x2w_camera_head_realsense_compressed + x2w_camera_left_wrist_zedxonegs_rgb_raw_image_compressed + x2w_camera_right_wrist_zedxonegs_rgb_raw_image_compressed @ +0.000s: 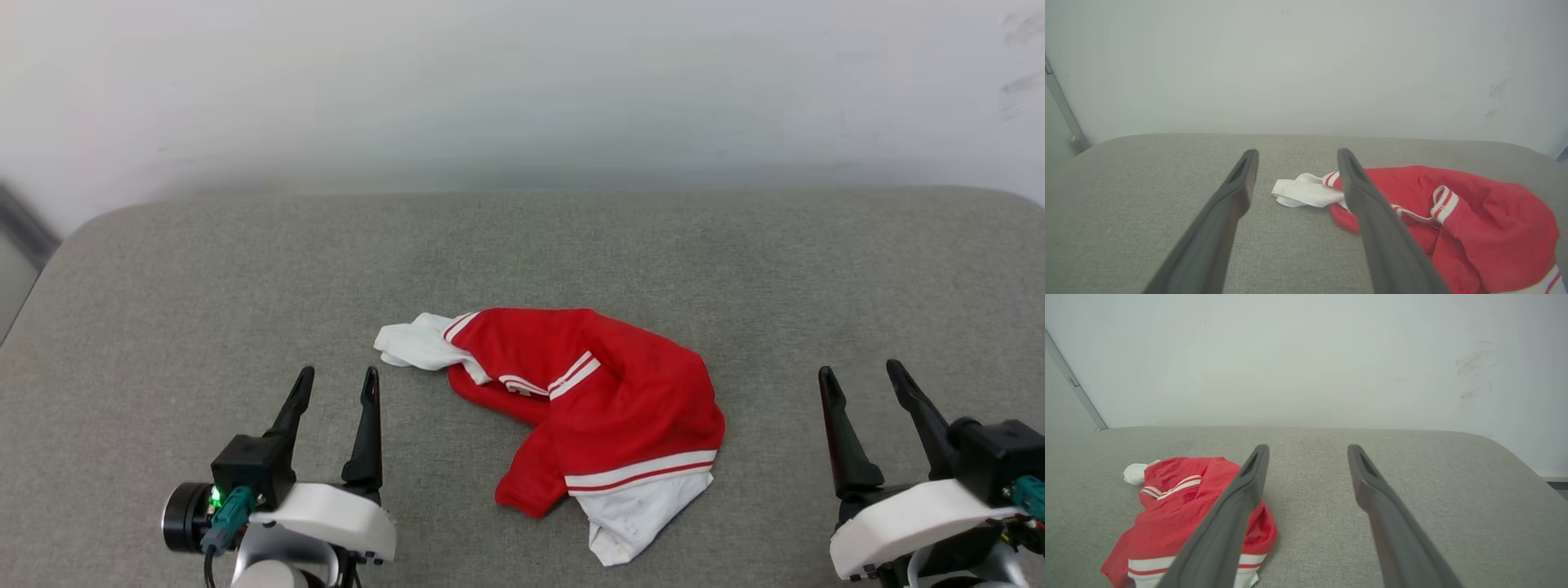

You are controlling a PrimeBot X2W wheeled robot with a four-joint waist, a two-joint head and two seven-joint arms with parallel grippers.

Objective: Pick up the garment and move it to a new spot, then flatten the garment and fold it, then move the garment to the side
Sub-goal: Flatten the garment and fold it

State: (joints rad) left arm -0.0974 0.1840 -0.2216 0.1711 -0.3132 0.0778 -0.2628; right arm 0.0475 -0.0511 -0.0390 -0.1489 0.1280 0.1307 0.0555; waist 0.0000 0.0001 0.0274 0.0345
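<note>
- Nearest, the left gripper [339,373] sits at the lower left, its jaws spread wide with nothing between them.
- The right gripper [860,369] sits at the lower right, jaws likewise apart and empty.
- Between the two lies the garment [620,392], crumpled in a heap (red body, white sleeves, striped trim) on the grey padded surface [522,245], touching neither gripper.
- Beyond the surface's far edge rises a pale wall [522,82].

One garment [620,392], one padded surface [204,269]
</note>
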